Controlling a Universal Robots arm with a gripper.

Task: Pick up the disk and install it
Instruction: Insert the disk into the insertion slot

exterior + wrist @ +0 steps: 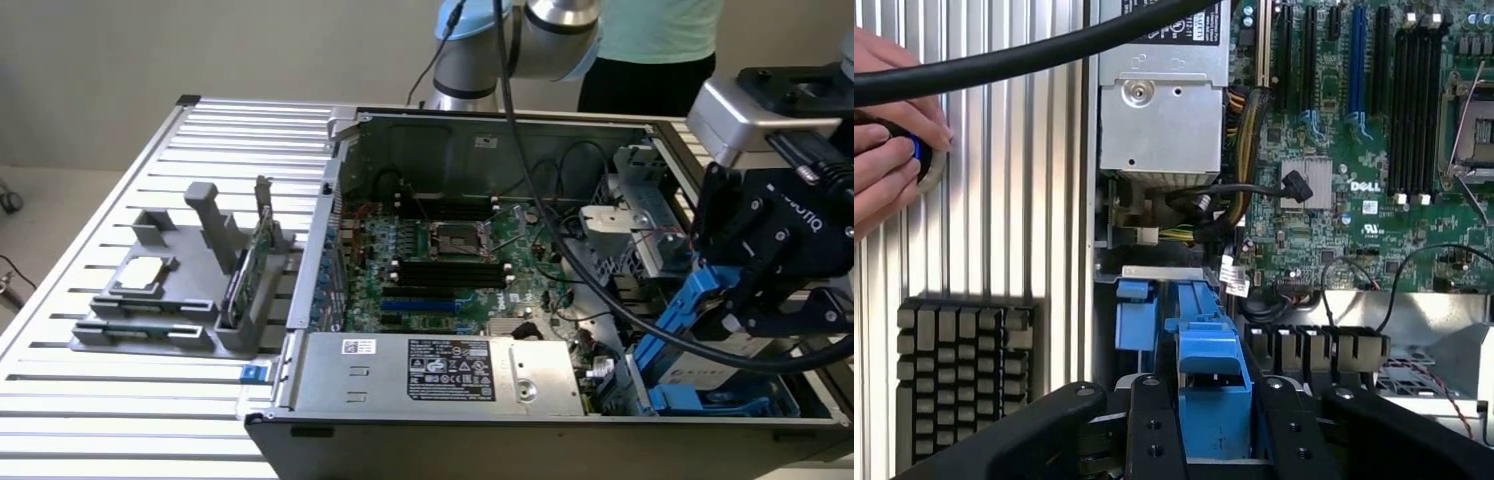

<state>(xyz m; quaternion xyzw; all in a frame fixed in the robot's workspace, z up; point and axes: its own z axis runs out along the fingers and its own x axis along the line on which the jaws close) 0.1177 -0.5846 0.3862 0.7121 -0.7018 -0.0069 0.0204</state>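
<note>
1. We see the pincer (741, 315) at the right edge of the exterior view, clenched on the disk (697, 378). Its black fingers (1154, 430) press the blue rail from either side.
2. In the wrist view the same blue rail (1209, 375) stands between the two fingers and fills the gap, so the jaws are only part-way closed, stopped by the rail itself.
3. The disk hangs tilted in the lower right of the exterior view, inside the open computer case (467, 130), at the corner beside the power supply (441, 370).
4. We cannot make out the disk's label: only a strip of its silver face shows between rail, pincer and a black cable (587, 290).
5. The disk's lower end is hidden behind the case wall, so we cannot tell whether it touches anything there.
6. The pincer's body is cut off by the frame's right edge.
7. A person (654, 30) is cut off at the top edge; in the wrist view a hand (889, 140) holds a small blue-and-black object we cannot identify.
</note>
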